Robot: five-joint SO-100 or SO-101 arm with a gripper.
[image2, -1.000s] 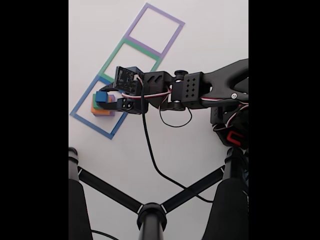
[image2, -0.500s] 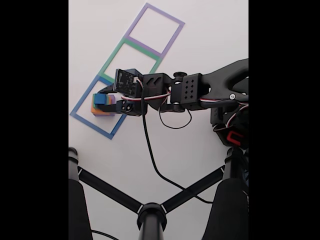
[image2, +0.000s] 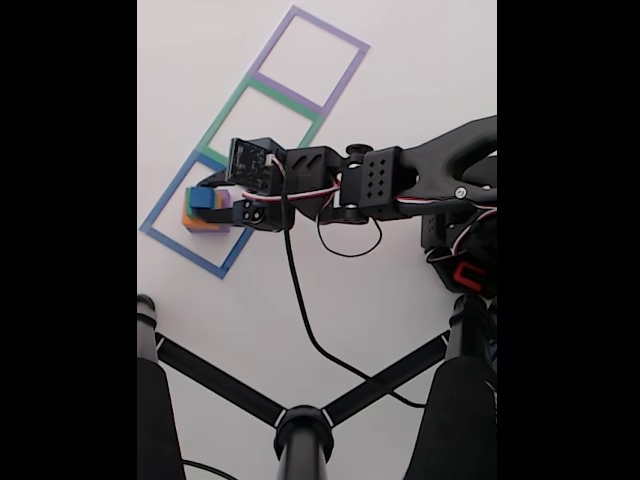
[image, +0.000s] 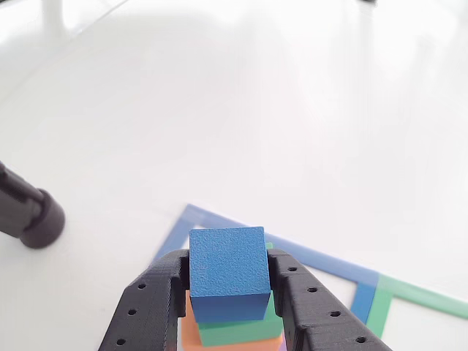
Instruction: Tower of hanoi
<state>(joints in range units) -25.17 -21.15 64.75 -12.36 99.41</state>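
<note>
The tower of hanoi stands as a stack inside the blue taped square [image2: 163,213]. In the other view the small blue cube [image: 227,269] is on top, over the green block [image: 238,330] and the orange block [image: 190,338]. My gripper [image: 228,259] is shut on the blue cube, with one black finger pressed against each side. I cannot tell whether the cube rests on the green block or hangs just above it. In the fixed view the gripper [image2: 206,196] reaches in from the right and holds the blue cube [image2: 200,198] over the orange block [image2: 204,224].
Green [image2: 236,108] and purple [image2: 296,17] taped squares continue the row up and to the right. Black stand legs [image2: 300,430] and a cable [image2: 300,310] lie near the bottom edge. A black cylinder [image: 33,212] stands on the left in the other view.
The gripper with the blue cube has shifted slightly left and down toward the stack, then held nearly still over the last half second.
</note>
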